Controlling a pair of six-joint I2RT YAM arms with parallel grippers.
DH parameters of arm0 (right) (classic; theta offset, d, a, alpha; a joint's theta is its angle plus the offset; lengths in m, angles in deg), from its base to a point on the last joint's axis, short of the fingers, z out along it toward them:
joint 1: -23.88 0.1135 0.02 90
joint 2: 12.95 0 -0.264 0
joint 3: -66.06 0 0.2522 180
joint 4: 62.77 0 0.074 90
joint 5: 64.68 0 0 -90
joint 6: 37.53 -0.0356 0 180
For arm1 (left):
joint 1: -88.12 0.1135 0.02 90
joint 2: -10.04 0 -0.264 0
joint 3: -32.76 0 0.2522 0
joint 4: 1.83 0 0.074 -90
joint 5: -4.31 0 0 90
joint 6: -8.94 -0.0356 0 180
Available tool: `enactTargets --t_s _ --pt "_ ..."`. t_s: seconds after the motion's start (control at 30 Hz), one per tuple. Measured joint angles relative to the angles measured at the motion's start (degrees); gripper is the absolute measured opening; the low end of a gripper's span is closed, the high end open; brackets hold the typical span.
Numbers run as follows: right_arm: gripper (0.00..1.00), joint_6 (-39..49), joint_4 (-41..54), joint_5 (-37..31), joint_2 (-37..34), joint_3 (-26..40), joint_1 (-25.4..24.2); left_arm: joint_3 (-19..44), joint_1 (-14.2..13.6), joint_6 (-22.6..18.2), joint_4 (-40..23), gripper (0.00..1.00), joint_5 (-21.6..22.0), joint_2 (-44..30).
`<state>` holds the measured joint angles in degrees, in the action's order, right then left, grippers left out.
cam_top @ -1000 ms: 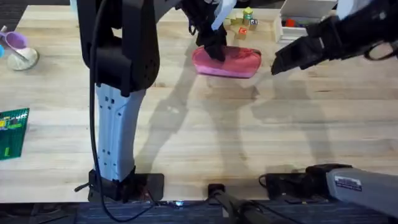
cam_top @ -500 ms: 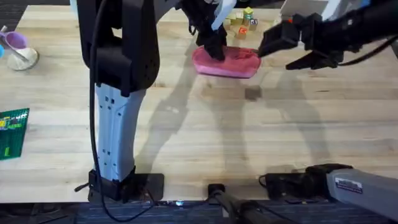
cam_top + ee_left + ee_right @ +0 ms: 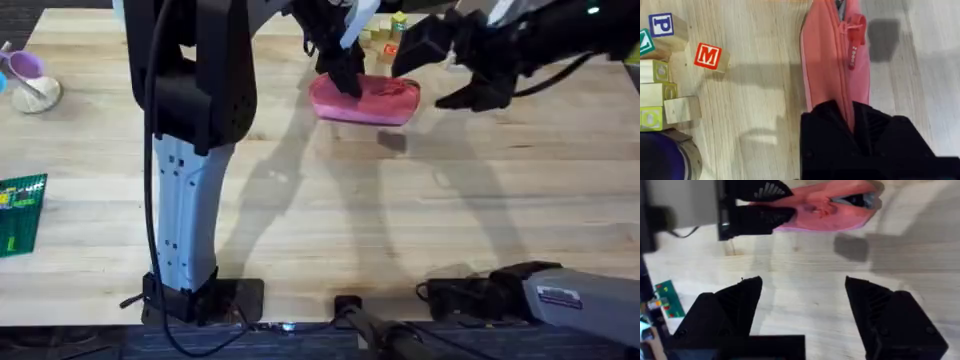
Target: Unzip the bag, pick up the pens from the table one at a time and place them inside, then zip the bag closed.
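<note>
Left gripper (image 3: 852, 125) pinches the pink bag (image 3: 365, 100) end; right gripper (image 3: 440, 70), jaws wide and empty, should seize the zipper pull (image 3: 855, 37) squarely.

The pink soft cloth pouch (image 3: 835, 65) looks matt, with a plastic-looking zipper pull (image 3: 854, 37). The pale wooden tabletop (image 3: 330, 220) shows smooth grain. Matt black fingers (image 3: 875, 305) are ribbed.
</note>
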<state>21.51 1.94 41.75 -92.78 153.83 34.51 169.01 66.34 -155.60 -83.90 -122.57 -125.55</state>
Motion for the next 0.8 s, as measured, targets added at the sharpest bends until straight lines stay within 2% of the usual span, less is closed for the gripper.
enactTargets --t_s 0.23,0.53,0.8 --pt "0.991 -3.51 -4.96 -2.8 -4.26 -2.88 3.24 0.0 0.0 0.0 0.02 0.068 -0.02 0.01" --pt "0.804 -7.24 -9.04 -9.85 -8.46 -3.43 3.57 0.0 0.0 0.0 0.02 0.057 -0.13 0.0" --pt "0.757 -8.48 -13.76 -11.15 -13.08 -3.45 3.61 0.0 0.0 -0.01 0.02 0.05 -0.15 0.0"
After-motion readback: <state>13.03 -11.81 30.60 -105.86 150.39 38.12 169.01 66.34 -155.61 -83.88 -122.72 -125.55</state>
